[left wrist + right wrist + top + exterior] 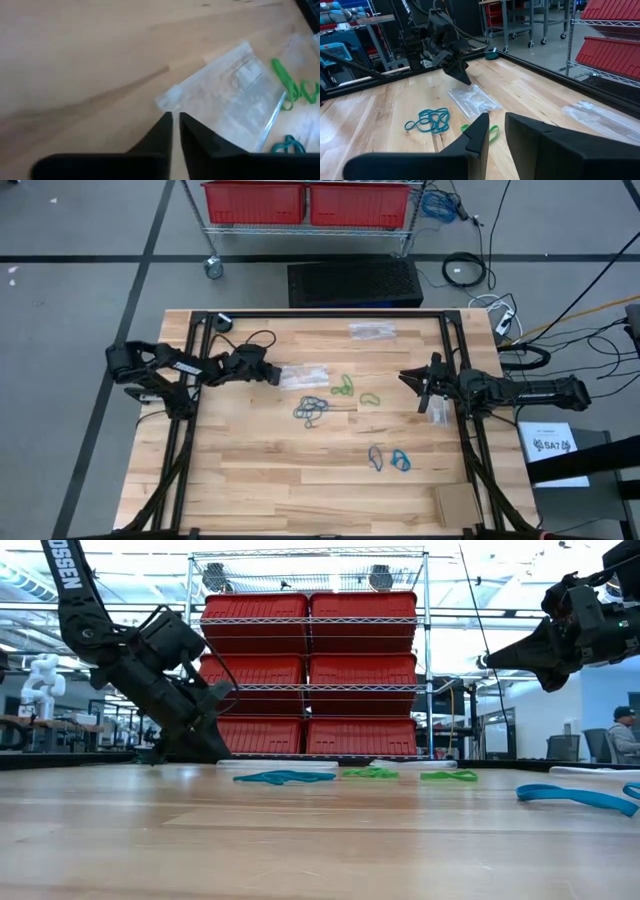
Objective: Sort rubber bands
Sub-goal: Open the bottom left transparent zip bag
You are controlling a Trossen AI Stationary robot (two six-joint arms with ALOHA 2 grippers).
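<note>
Rubber bands lie loose on the wooden table (240, 480): a teal tangle (312, 410) in the middle, green ones (343, 388) (370, 398) just beyond it, and blue ones (400, 460) nearer the front. A clear plastic bag (303, 377) lies flat left of the green bands. My left gripper (175, 117) slants down at the bag's left corner (167, 97), with only a narrow gap between its fingers and nothing in it. My right gripper (405, 378) hovers level, well above the table at the right. It is narrowly open (497, 122) and holds nothing. My left gripper comes slanting down from the table's left, and its fingertips (167, 120) stand right at the bag's corner (167, 97). I cannot tell whether they touch it. The bag lies flat on the table.
A second clear bag (372, 330) lies near the far edge. A small cardboard piece (455, 502) sits at the near right corner. Black frame rails (190, 430) run along the table's left, right and far sides. Bare wood lies along the near half.
</note>
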